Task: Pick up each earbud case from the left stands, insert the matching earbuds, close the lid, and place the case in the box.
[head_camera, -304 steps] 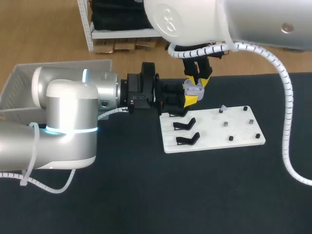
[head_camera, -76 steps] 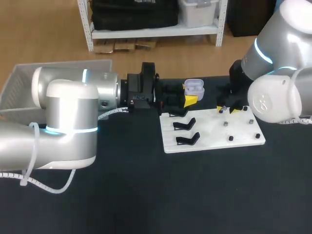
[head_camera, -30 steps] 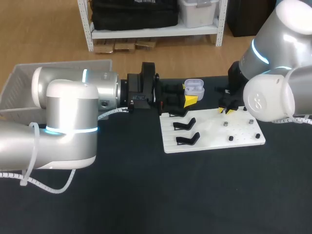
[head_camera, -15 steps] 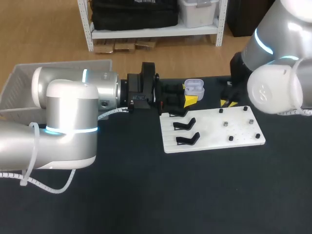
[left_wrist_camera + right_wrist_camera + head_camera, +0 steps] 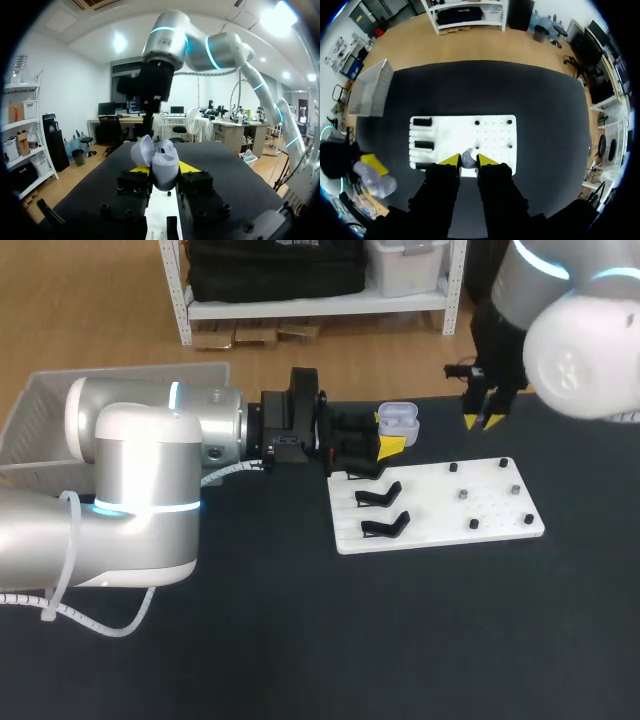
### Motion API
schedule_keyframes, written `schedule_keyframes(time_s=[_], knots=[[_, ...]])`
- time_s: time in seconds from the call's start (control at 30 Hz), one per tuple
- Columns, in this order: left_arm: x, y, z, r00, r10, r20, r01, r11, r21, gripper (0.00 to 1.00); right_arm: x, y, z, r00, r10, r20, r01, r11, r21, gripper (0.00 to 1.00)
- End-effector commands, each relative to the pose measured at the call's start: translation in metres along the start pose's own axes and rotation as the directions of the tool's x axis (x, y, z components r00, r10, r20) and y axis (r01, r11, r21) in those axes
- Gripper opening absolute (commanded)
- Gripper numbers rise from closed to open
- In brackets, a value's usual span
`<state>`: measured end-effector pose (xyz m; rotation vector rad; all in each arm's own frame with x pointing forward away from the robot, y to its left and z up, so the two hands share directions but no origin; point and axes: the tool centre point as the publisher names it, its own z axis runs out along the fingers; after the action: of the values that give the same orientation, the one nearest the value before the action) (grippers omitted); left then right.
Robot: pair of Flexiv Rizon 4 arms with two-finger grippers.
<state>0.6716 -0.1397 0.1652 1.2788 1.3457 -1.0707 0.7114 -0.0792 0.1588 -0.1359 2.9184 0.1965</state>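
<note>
1. Two tools are at work. The left tool [image 5: 386, 433] [image 5: 165, 169] is clamped on the earbud case [image 5: 399, 423] [image 5: 165, 161], with one yellow fingertip pressed to each side of it.
2. The case is pale lavender. Its lid [image 5: 141, 150] is swung open, and the case is held off the table.
3. The left arm lies level and low over the table [image 5: 420, 640]. Its tool is just beside the far left corner of the white board [image 5: 430, 508].
4. The right tool [image 5: 484, 421] [image 5: 468, 160] has its yellow fingertips drawn close together. They pinch a small pale grey earbud [image 5: 467, 158] between them.
5. The right tool points straight down. In the head view it hangs above the table's far edge, past the board's far side and apart from the case.
6. In the right wrist view the board [image 5: 495, 136] lies under the right tool. The left tool and its case [image 5: 376, 182] are off to one side.
7. Black stands [image 5: 380, 496] sit on the left part of the board. One is partly hidden under the left tool.
8. Small dark pegs [image 5: 464, 494] dot the board's right part.
9. The box [image 5: 35, 410] [image 5: 370, 92], pale and slatted, sits at the table's far left corner behind the left arm.
</note>
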Motion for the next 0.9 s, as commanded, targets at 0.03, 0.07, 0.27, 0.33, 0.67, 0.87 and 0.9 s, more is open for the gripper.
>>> schedule_keyframes(time_s=[0.03, 0.07, 0.27, 0.33, 0.67, 0.87, 0.9], knots=[[0.0, -0.001, 0.0, 1.0, 0.0, 0.001, 0.0, 1.0, -0.006, 0.0, 0.026, 0.009, -0.062, 0.999, -0.049, 0.014, 0.05, 0.997, -0.052, 0.0], [0.0, -0.001, 0.0, 1.0, 0.0, 0.001, 0.0, 1.0, -0.006, 0.0, 0.029, 0.013, -0.069, 0.997, -0.068, 0.018, 0.069, 0.996, -0.057, 0.0], [0.0, -0.001, 0.0, 1.0, 0.0, 0.001, 0.0, 1.0, -0.006, 0.0, 0.038, 0.04, -0.103, 0.982, -0.184, 0.044, 0.188, 0.977, -0.101, 0.0], [0.0, -0.001, 0.0, 1.0, 0.0, 0.001, 0.0, 1.0, -0.006, 0.0, 0.04, 0.049, -0.111, 0.97, -0.236, 0.055, 0.241, 0.964, -0.116, 0.0], [0.0, -0.001, 0.0, 1.0, 0.0, 0.001, 0.0, 1.0, -0.006, 0.0, 0.054, 0.088, -0.11, 0.897, -0.439, 0.046, 0.441, 0.887, -0.14, 0.0], [0.0, -0.001, 0.0, 1.0, 0.0, 0.001, 0.0, 1.0, -0.006, 0.0, 0.054, 0.102, -0.097, 0.864, -0.502, 0.032, 0.501, 0.854, -0.138, 0.0], [0.0, -0.001, 0.0, 1.0, 0.0, 0.001, 0.0, 1.0, -0.006, 0.0, 0.054, 0.104, -0.095, 0.858, -0.513, 0.032, 0.512, 0.848, -0.135, 0.0]])
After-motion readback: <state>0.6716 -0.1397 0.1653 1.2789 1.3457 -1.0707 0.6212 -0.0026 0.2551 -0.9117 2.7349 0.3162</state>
